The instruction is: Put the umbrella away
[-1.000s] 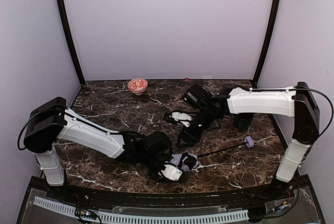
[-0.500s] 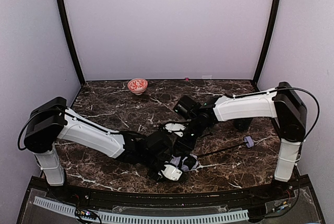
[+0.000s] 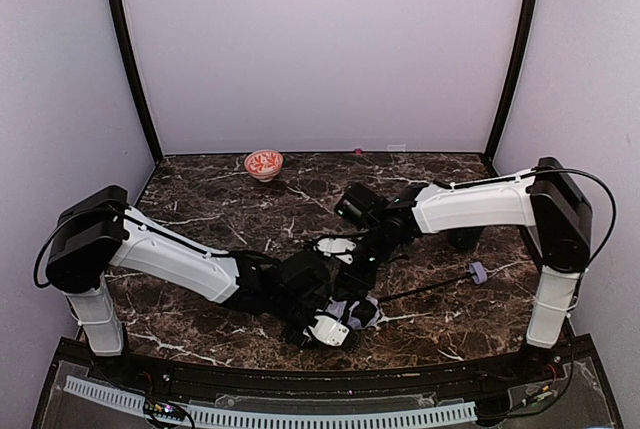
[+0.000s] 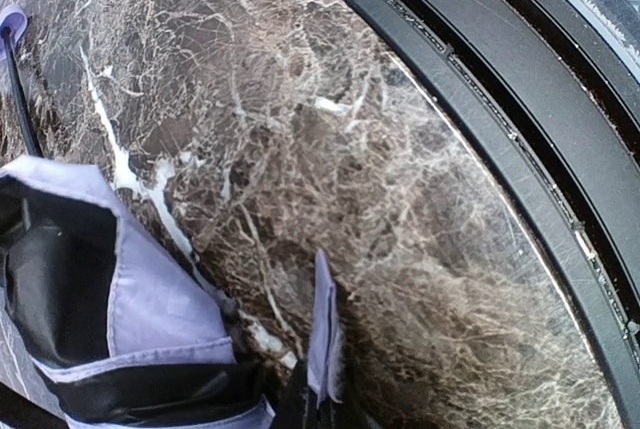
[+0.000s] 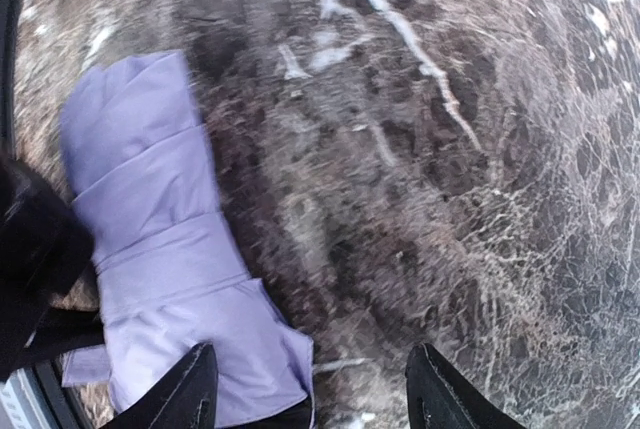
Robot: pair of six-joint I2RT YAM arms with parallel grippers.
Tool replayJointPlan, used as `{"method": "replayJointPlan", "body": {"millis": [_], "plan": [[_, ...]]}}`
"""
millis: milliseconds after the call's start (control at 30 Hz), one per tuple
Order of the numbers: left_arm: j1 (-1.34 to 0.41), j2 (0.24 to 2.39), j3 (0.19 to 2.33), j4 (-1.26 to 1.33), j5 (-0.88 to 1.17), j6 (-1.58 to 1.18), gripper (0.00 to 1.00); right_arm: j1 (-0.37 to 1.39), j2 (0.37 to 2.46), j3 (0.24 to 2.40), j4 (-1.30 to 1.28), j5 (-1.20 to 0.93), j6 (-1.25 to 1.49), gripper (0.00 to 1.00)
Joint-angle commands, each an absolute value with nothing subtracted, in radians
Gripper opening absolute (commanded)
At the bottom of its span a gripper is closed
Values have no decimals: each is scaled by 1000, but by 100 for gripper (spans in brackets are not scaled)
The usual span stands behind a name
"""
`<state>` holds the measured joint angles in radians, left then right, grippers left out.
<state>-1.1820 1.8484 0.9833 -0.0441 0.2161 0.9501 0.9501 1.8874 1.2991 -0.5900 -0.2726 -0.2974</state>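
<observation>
My left gripper is pinched tight on the umbrella fabric, lower centre of the top view, and its fingers are mostly cut off in the wrist view. The right gripper has its jaws apart over the blurred lavender folds.

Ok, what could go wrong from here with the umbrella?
The left fingers seem to pinch only a thin fold of the umbrella, so it may slip out. The right fingers, open, straddle just the fabric's edge; closing could miss. The bundle lies near the front edge of the table, so a tug might drag it off.
</observation>
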Motion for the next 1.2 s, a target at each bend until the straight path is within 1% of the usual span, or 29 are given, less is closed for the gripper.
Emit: {"method": "replayJointPlan", "body": {"millis": [0,100,200,300,400,700,833,1033,1167], "plan": [[-1175,1899,934,-238,180,928,0,974,1782,1225,-668,-391,-406,65],[-1175,1898,935,-235,181,930,0,974,1748,1179,-665,-386,-460,65],[-1175,1898,937,-235,177,931,0,974,1774,1188,-672,-377,-476,65],[-1175,1896,934,-240,167,931,0,976,1802,1223,-701,-411,-485,65],[-1175,1893,933,-240,165,929,0,976,1780,1220,-681,-471,-482,66],[-1175,1893,930,-239,170,928,0,991,1732,1214,-646,-541,-447,67],[-1175,1893,932,-242,170,924,0,992,1736,1201,-638,-482,-431,67],[-1174,1894,938,-244,175,930,0,1006,1841,1171,-594,-347,-383,68],[-1175,1896,936,-242,177,928,0,1017,1892,1159,-544,-320,-366,68]]}}
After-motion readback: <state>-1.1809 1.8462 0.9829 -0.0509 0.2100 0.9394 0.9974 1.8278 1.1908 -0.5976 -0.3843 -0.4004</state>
